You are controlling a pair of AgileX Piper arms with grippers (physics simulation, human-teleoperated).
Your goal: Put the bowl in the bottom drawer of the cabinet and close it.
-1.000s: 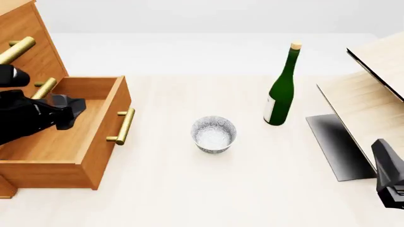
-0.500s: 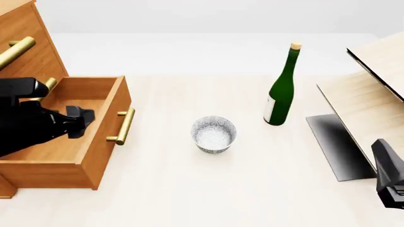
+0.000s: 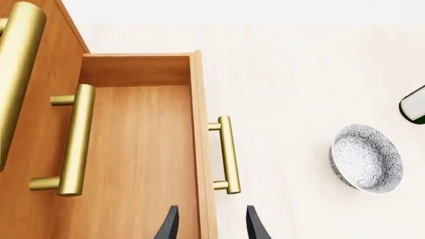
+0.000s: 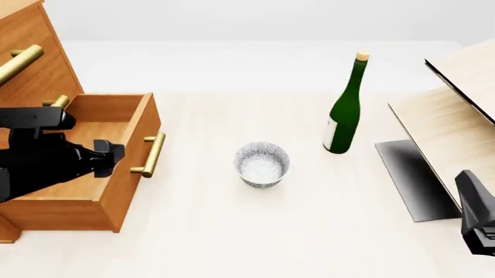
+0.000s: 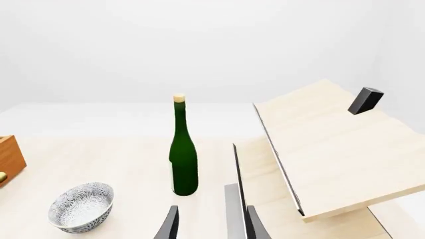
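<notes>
Front view: a pale wooden table [image 4: 232, 231] carries the bowl [image 4: 262, 164], a small white bowl with grey-blue speckles, standing upright on the open tabletop. Using the bowl as landmark, the cabinet [image 4: 39, 58], orange-brown wood with brass bar handles, stands well to its left. The bottom drawer [image 4: 127, 168] is pulled out toward the bowl, and its brass handle [image 4: 150, 154] faces the bowl across a gap. The left gripper [image 4: 108, 157], black, hovers over the drawer's interior just behind the drawer front; whether its fingers are parted cannot be told here. A green bottle [image 4: 345, 110] with a cork stands upright, behind and to the right of the bowl, near it but apart. Farther right of the bowl are pale slanted wooden panels [image 4: 456, 121]. The right arm [image 4: 476, 214] shows only as a dark block far to the bowl's right; its fingers are hidden.

Left wrist view: the left gripper's [image 3: 209, 228] two dark fingers stand apart, straddling the drawer's front wall and holding nothing. The bowl [image 3: 367, 158] sits well clear of the drawer handle [image 3: 226, 155].

Right wrist view: the right gripper's [image 5: 209, 226] fingers are spread and hold nothing. The bowl [image 5: 81, 207] stands near the green bottle [image 5: 182, 154], not touching it.
</notes>
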